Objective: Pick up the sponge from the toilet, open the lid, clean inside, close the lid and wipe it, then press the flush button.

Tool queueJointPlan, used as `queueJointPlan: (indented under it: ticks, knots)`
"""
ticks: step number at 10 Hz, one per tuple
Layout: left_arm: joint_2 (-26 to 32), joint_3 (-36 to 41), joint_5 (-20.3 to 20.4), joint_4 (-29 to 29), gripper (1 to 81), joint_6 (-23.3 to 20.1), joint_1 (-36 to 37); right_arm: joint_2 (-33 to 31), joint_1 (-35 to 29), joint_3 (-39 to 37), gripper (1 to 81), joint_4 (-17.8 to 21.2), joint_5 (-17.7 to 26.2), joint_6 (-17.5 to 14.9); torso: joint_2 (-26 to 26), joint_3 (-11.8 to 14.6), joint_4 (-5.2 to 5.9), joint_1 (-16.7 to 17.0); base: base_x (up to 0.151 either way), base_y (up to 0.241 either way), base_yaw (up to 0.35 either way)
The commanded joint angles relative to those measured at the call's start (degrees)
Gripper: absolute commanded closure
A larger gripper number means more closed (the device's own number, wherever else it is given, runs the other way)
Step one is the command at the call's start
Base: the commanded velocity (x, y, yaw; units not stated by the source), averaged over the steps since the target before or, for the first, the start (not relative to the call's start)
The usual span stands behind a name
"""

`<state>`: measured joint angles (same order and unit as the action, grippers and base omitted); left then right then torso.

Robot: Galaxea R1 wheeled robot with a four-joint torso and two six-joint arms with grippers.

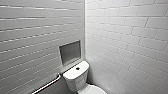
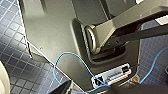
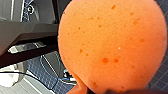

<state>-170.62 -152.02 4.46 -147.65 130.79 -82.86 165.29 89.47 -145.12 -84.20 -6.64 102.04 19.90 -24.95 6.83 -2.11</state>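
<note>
One orange sponge (image 3: pixel 112 42), seemingly clamped in my right gripper (image 3: pixel 110 90); the toilet (image 1: pixel 75 80) sits at lower centre of my head frame, ahead.

Head camera: mounted high, facing forward and down into the tiled corner, well back from the toilet (image 1: pixel 77 76). Left wrist camera: faces down past the robot's plate (image 2: pixel 50 30) to the blue floor tiles (image 2: pixel 15 70). Right wrist camera: very close to the sponge (image 3: pixel 112 45), with the same floor tiles behind it.
</note>
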Motion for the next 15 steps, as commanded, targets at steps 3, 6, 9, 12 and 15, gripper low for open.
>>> queueJointPlan:
  ticks: [3,6,9,12,15]
  knots:
    - [0.4,0.1,-2.7,-0.2,1.0,0.1,2.5,-0.5,-1.5,0.4,81.1,-0.9,1.2,-0.1,0.0,0.0,0.0,0.0,0.101,0.0,0.0]
    - [0.5,0.1,-2.7,-0.1,1.0,0.2,2.5,-0.5,-1.6,0.4,81.1,-0.9,1.2,-0.1,0.0,0.0,0.0,0.0,0.089,0.0,0.0]
    - [0.5,0.1,-2.7,-0.2,1.0,0.2,2.5,-0.6,-1.6,0.4,81.1,-0.9,1.2,-0.1,0.0,0.0,0.0,0.0,0.026,0.0,0.0]
    - [1.4,0.8,-2.5,0.0,1.0,0.3,2.8,-0.6,-1.7,0.4,81.1,-1.0,1.0,-0.1,0.0,0.0,0.0,0.0,0.0,0.0,0.0]
    - [6.1,6.8,1.6,2.0,1.0,0.2,5.8,-0.6,-1.8,0.4,81.1,-0.9,-0.3,-0.8,0.0,0.0,0.0,0.0,0.0,0.0,0.0]
